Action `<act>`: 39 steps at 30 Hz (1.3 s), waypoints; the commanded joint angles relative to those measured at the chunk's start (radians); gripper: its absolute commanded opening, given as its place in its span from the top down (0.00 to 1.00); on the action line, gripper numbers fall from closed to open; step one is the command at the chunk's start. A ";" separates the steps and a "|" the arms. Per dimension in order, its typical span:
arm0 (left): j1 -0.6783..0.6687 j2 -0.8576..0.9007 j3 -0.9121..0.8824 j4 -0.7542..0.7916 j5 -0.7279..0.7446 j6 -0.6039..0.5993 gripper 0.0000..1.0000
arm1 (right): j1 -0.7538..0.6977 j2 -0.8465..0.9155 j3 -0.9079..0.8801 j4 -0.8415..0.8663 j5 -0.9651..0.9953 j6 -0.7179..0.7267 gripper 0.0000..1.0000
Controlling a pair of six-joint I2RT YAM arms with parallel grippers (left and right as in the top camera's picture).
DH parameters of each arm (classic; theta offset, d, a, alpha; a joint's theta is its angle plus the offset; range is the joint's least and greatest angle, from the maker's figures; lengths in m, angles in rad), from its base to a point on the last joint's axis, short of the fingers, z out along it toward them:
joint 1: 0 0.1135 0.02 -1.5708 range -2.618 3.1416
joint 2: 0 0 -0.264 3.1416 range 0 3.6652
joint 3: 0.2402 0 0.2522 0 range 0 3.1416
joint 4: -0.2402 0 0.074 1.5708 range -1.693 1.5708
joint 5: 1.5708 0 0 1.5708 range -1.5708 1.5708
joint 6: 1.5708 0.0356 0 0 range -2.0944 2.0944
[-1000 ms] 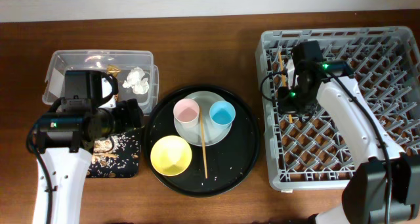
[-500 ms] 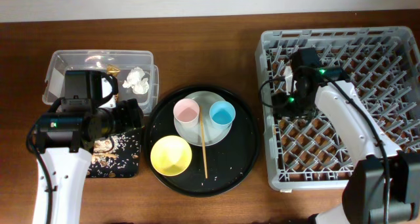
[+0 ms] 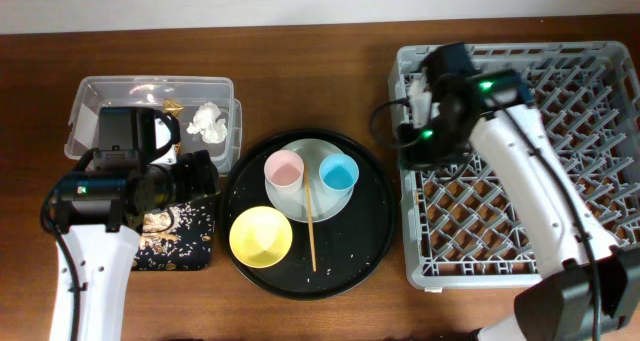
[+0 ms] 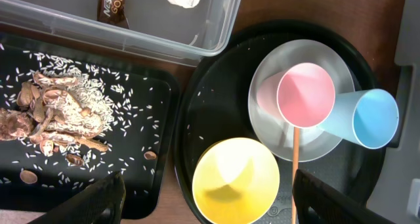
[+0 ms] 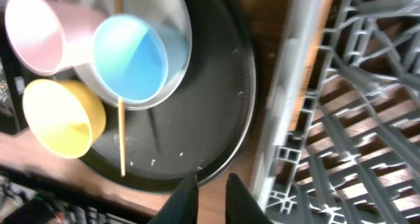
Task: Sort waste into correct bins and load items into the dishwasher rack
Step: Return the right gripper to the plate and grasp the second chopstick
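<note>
Large square light-grey plastic dishwasher rack (image 3: 560,211), right of the wooden surface (image 3: 300,41); right gripper (image 5: 211,194) over its left edge, jaws a narrow gap apart, empty. Large round black tray (image 3: 365,236), centre, carrying a pale grey-green round plate (image 3: 318,149) with small pink cup (image 3: 284,169) and small blue cup (image 3: 339,172) on it, a yellow bowl (image 3: 261,236), one thin wooden chopstick (image 3: 310,231). Clear plastic rectangular tub (image 3: 90,96), left, holding crumpled white paper napkin (image 3: 208,121) and brown-gold snack wrapper (image 4: 111,4); shallow black rectangular tray (image 4: 154,129) beside it, holding brownish food scraps (image 4: 52,119); left gripper (image 4: 207,184) over its right edge, jaws wide apart, empty.
</note>
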 commanded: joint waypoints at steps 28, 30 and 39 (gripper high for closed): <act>-0.004 -0.007 -0.006 -0.027 -0.004 0.016 0.19 | 0.694 0.116 -0.386 0.550 0.402 0.695 0.65; -0.004 -0.007 -0.006 -0.027 -0.004 0.016 0.19 | 0.694 0.141 -0.386 0.557 0.422 0.695 0.65; -0.004 -0.007 -0.006 -0.027 -0.005 0.016 0.19 | 0.694 0.195 -0.388 0.575 0.414 0.696 0.75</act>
